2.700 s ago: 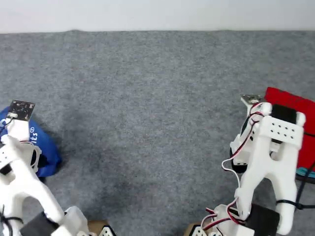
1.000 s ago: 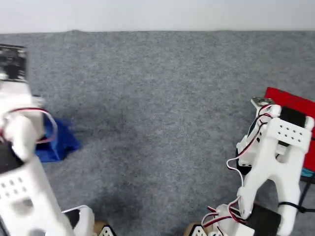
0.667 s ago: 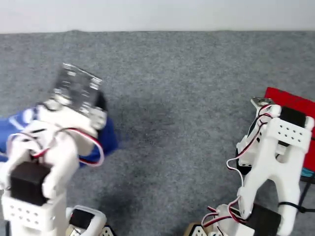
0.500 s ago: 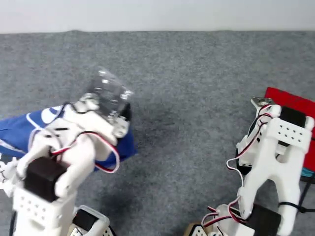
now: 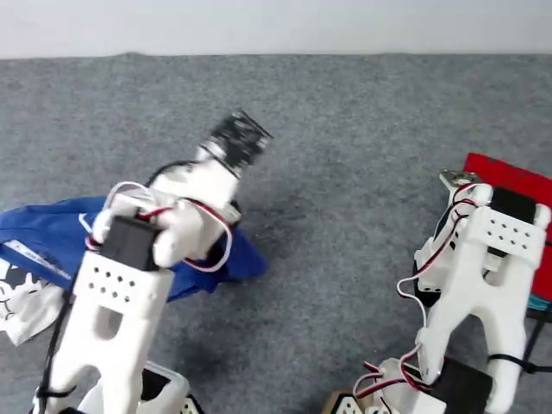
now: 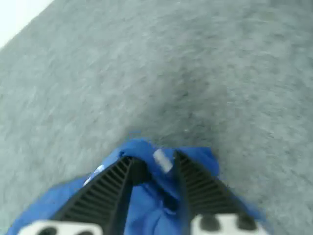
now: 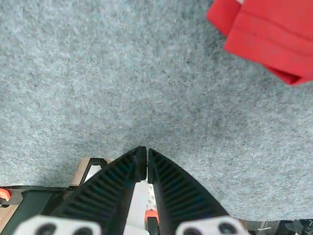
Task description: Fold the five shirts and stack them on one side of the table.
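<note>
A blue shirt (image 5: pixel 52 231) with white print trails across the grey table from the left edge. My left gripper (image 6: pixel 152 164) is shut on a bunched fold of that blue shirt (image 6: pixel 146 205), held well above the felt. In the high view the left arm (image 5: pixel 164 241) stretches over the shirt's right end toward the middle. My right gripper (image 7: pixel 147 152) is shut on nothing, low over bare felt. A folded red shirt (image 7: pixel 266 34) lies beyond it, seen at the right edge as the red shirt (image 5: pixel 513 185) behind the right arm (image 5: pixel 474 276).
Grey felt (image 5: pixel 345 138) covers the table, with open room across the middle and back. A white wall runs along the far edge. A teal strip (image 5: pixel 536 302) peeks out under the red shirt at the right edge.
The left arm has swung from the far left toward the middle, dragging the blue shirt with it and stretching it out. The right arm has barely moved.
</note>
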{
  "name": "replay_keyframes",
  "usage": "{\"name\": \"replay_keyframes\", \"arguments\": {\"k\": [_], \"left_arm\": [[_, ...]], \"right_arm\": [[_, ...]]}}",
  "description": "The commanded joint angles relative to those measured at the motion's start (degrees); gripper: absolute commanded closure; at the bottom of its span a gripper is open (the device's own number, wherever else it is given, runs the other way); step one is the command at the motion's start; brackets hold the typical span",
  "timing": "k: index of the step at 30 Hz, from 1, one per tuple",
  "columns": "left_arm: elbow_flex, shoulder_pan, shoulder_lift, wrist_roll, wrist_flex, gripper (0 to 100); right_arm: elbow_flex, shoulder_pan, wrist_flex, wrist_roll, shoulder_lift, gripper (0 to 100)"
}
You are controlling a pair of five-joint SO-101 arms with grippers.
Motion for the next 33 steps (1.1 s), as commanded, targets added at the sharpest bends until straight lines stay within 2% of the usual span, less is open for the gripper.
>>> {"name": "replay_keyframes", "arguments": {"k": [1, 8, 12, 19, 24, 26, 33], "left_arm": [[-5.76, -4.66, 0.09, 1.41, 4.13, 83], [-14.81, -10.55, 0.09, -3.78, 19.25, 83], [-12.70, -17.14, -1.41, -3.96, 20.57, 83], [6.20, -29.27, -6.33, -16.53, 20.31, 83], [18.86, -32.35, -6.59, -22.77, 19.78, 95], [19.56, -33.32, -6.59, -25.32, 18.02, 99], [30.64, -33.49, -6.51, -25.85, 3.87, 99]], "right_arm": [[-0.53, 0.84, 2.42, -0.44, -2.07, 98.3], [-0.53, 0.84, 2.42, -0.44, -2.24, 98.3], [-0.53, 0.84, 2.42, -0.44, -2.24, 98.3], [-0.44, 0.84, 2.42, -0.44, -2.33, 98.3], [-0.44, 0.84, 2.42, -0.44, -2.33, 98.3], [-0.44, 0.84, 2.42, -0.44, -2.33, 98.3], [-0.26, 0.84, 2.42, -0.44, -2.24, 98.3]]}}
